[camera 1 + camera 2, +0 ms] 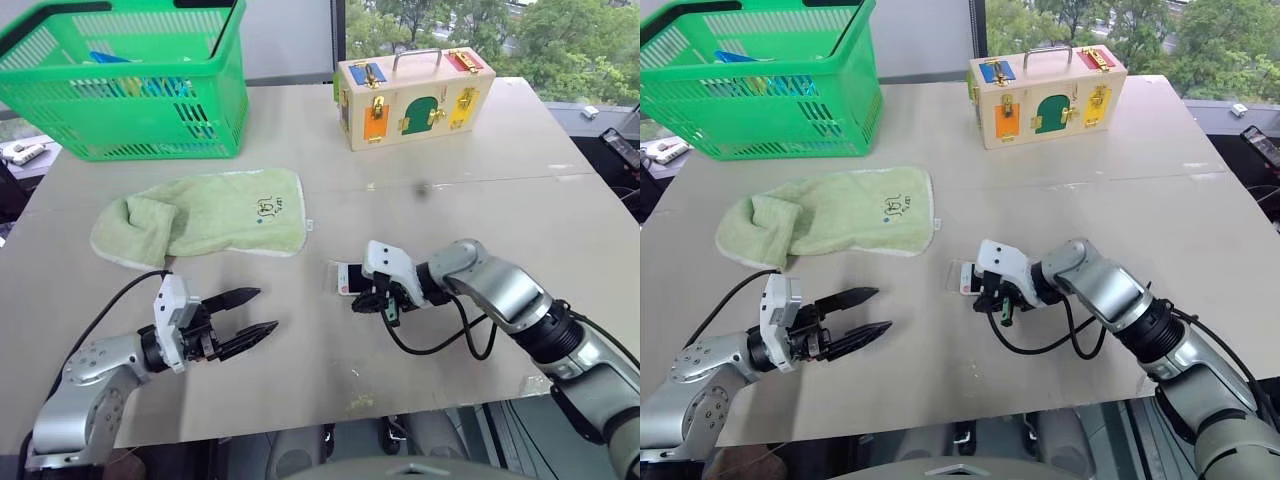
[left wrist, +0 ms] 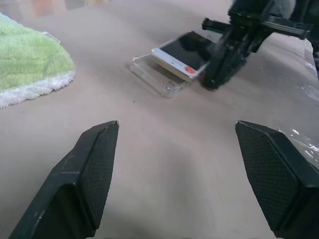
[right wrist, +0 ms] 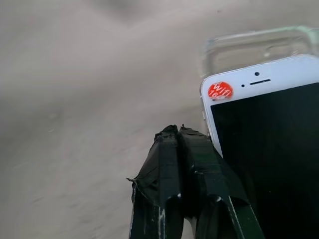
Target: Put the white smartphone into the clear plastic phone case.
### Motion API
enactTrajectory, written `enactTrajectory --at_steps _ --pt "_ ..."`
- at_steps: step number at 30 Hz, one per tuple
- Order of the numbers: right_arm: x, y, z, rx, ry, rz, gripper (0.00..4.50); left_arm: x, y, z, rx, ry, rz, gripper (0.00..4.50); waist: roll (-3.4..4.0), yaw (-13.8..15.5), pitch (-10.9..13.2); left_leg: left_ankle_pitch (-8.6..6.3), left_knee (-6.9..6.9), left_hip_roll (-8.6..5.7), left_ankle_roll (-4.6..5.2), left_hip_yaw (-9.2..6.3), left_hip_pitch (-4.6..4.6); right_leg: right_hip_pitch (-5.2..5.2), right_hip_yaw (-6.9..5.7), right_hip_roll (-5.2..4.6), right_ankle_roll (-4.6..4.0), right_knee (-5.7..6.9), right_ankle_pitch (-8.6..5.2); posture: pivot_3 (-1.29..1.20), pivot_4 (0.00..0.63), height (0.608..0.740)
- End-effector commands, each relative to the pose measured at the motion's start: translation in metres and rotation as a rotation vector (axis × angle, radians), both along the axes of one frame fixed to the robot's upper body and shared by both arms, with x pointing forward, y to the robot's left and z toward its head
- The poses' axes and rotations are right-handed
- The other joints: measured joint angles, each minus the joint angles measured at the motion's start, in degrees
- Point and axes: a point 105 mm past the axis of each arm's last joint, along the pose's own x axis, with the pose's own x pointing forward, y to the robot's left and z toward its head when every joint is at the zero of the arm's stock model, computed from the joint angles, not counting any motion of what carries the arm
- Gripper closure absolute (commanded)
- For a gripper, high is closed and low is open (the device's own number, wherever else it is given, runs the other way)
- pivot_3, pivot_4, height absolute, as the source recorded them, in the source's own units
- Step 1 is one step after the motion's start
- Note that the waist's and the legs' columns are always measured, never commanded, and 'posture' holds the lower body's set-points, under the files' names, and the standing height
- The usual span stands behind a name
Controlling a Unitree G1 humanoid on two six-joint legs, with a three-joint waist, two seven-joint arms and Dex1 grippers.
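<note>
In the right wrist view a round red sticker (image 3: 220, 90) marks the flat white smartphone with black glass screen (image 3: 264, 134), lying partly over the thin clear plastic phone case (image 3: 259, 47) mid-table. The right gripper (image 3: 182, 137), pinched closed and empty, rests beside the phone; the left gripper (image 1: 245, 318) gapes wide, well apart.

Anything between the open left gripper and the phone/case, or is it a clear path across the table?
Nothing visible. Bare tabletop lies between the open left gripper and the white smartphone, which rests partly on the clear plastic phone case. The shut right gripper sits at the phone's far side, not in the path. The green towel lies off to one side.
</note>
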Motion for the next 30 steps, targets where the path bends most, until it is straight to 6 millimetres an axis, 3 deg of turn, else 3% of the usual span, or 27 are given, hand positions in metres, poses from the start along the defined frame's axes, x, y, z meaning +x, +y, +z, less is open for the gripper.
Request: enactTrajectory --at_steps 1,4,7,9,12,15,18,25,30 --pt "0.002 0.006 0.012 0.039 -0.035 0.005 4.48 -0.002 0.002 0.004 0.006 -0.028 -0.01 0.65 0.0 0.0 0.0 0.0 0.0 0.0 0.0 0.0 0.0 0.0 -0.01 0.0 0.0 0.0 0.0 0.0 0.15 0.74" --pt "-0.003 0.009 0.016 0.068 -0.016 0.032 4.48 -0.004 0.004 0.002 0.006 -0.024 -0.01 0.65 0.0 0.0 0.0 0.0 0.01 0.0 0.0 -0.04 0.0 0.0 -0.06 0.0 0.0 0.02 0.0 0.0 0.15 0.74" --pt "-0.012 0.017 0.036 0.196 0.039 0.07 4.48 -0.004 0.004 0.0 0.005 -0.024 -0.011 0.65 0.0 0.02 0.0 0.0 0.02 0.0 0.0 -0.05 -0.01 0.01 -0.07 -0.01 -0.03 0.02 0.01 0.0 0.15 0.74" --pt "-0.009 0.02 0.052 0.285 0.046 0.044 4.48 -0.002 0.0 0.005 0.0 -0.033 -0.014 0.65 0.0 -0.04 0.0 0.0 0.02 0.01 0.0 -0.06 -0.02 0.0 -0.07 0.0 -0.04 0.02 0.03 0.0 0.15 0.74" --pt "0.002 0.019 0.061 0.322 0.021 -0.016 4.48 0.0 -0.004 0.01 -0.006 -0.042 -0.017 0.65 0.0 0.04 0.0 0.0 0.03 0.01 0.0 -0.1 -0.01 0.03 -0.09 0.01 -0.04 0.03 0.03 0.0 0.15 0.74" --pt "0.019 0.013 0.05 0.255 -0.045 -0.098 4.48 0.001 -0.006 0.014 -0.007 -0.048 -0.016 0.65 0.0 0.12 0.0 0.0 0.07 -0.01 0.0 -0.11 -0.01 0.07 -0.11 -0.04 -0.05 0.02 0.03 0.0 0.15 0.74" --pt "0.028 0.008 0.026 0.119 -0.101 -0.108 4.48 0.002 -0.007 0.015 -0.007 -0.049 -0.015 0.65 0.01 0.0 0.0 0.0 0.08 -0.02 0.0 -0.09 0.0 0.07 -0.1 -0.04 -0.05 0.02 0.03 0.0 0.15 0.74" --pt "0.027 0.001 -0.023 -0.067 -0.039 -0.101 4.48 0.002 -0.011 0.02 -0.007 -0.054 -0.014 0.65 0.02 -0.18 -0.04 0.0 0.07 0.05 -0.01 -0.11 0.17 0.16 -0.09 0.11 -0.01 0.07 0.01 0.0 0.15 0.74" --pt "0.02 -0.001 -0.044 -0.121 0.039 -0.094 4.48 0.002 -0.013 0.024 -0.007 -0.059 -0.009 0.65 0.01 -0.18 -0.2 -0.05 -0.02 0.05 -0.07 -0.09 0.96 0.83 -0.11 0.0 -0.21 -0.02 -0.15 0.0 0.15 0.74"
